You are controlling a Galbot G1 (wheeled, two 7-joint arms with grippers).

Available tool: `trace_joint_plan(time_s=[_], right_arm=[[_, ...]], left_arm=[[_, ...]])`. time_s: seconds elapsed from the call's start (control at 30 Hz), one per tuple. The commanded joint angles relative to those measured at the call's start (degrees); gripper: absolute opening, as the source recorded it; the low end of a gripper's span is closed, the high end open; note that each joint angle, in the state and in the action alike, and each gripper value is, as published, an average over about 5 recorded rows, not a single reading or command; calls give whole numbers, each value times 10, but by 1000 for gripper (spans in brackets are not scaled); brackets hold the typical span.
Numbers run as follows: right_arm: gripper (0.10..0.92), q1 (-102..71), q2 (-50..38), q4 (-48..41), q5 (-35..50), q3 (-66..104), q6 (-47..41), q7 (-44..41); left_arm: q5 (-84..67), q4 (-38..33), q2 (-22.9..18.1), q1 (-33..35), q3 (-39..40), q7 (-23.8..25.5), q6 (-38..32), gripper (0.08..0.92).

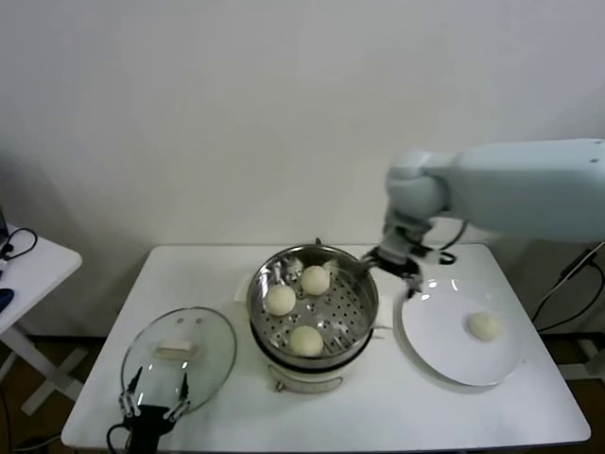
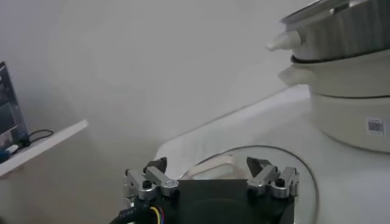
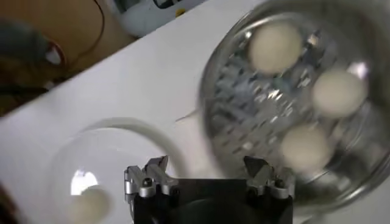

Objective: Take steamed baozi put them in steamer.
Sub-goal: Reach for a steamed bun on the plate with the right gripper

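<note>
Fetching last baozi [image 1: 484, 326]: lone on white plate [image 1: 444, 364], right of steamer [image 1: 359, 284], which holds three. My right claw [image 1: 402, 268] jaws apart, empty, between steamer rim and plate. I'd centre over bun, descend straight, squeeze gently. Left claw [image 1: 151, 402] apart, idle over glass lid [image 1: 213, 331] on bench [image 1: 529, 407].

My head camera looks forward and down over the whole table [image 1: 529, 397]. My left wrist camera sits low at the table's front-left corner, facing the steamer [image 2: 341, 36] sidelong. My right wrist camera looks straight down, sharing it.
</note>
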Motion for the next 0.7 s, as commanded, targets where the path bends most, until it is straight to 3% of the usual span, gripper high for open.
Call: trace_joint_plan(time_s=[0.03,0.2,0.4,0.7], right_arm=[[823,11,-186,-74,46,-123,-104,-23],[823,-159,-215,-161,-44,17,-152,15],[823,-325,-199,-258,-112,174,-141,23],[823,-437,-183,-313,-170,276,-118,28]], left_arm=[[2,3,0,-1,0,1,0,823],[5,6,-3,-1,0,1,0,823],[10,13,-7,2,-3,0,1,823],[20,19,-14,10,-5,-5,-3,823]])
